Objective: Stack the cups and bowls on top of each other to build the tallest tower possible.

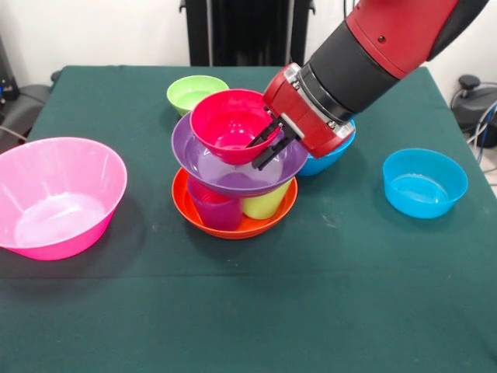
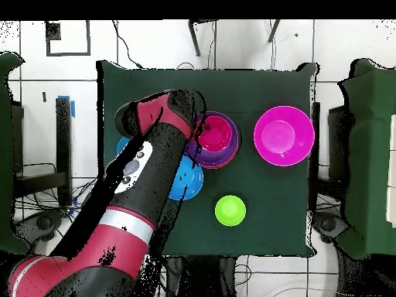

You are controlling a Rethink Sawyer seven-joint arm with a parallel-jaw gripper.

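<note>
Tower [image 1: 233,167] stands mid-tabletop [image 1: 326,295] — orange bowl, two cups, purple bowl, red bowl [image 1: 227,124] topmost. Pincer [image 1: 268,144] clamps the red bowl's rim on the arm's side — tilted, not seated level.

Tower [image 1: 233,171] mid-table, large bowl [image 1: 58,194] left, small bowl [image 1: 425,183] right — another [image 1: 194,93] behind.

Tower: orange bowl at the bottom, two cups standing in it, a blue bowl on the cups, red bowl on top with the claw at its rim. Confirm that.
One thing is wrong: the bowl resting on the cups is purple, not blue, as the front view shows. The rest holds: orange bowl at the bottom, red bowl on top, claw at its rim.
</note>
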